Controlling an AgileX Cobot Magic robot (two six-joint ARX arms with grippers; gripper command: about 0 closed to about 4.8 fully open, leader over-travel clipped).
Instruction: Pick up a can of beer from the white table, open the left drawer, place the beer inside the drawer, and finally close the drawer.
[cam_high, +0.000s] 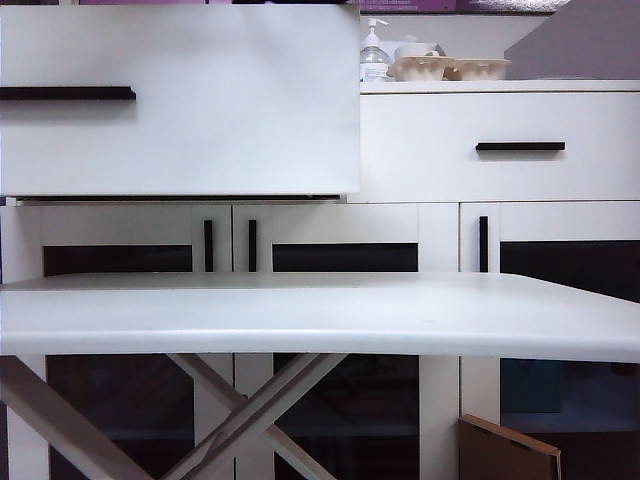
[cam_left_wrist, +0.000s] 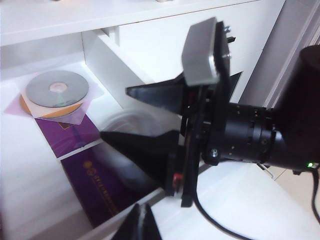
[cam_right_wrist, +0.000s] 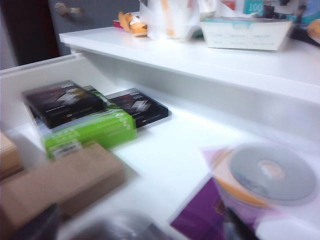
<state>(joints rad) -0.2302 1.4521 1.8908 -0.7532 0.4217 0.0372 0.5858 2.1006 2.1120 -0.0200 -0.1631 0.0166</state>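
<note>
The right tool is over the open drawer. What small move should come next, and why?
Probably lift the right tool straight out of the left drawer: its jaws stand wide, and the blurred can of beer seems down inside. The shut left tool is near.

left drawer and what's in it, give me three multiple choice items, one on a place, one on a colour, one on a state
1. The disc lies
A. on the white table
B. inside the left drawer
C. on the cabinet top

2. The box beside the black boxes is
A. red
B. blue
C. green

3. The left drawer is
A. pulled out
B. pushed shut
C. taken off the cabinet

Answers:
1 B: the disc rests on the floor of the left drawer.
2 C: the box is bright green.
3 A: its inside lies bare, the right gripper hangs over it with jaws apart, and the left gripper is shut near the drawer's front.
</note>
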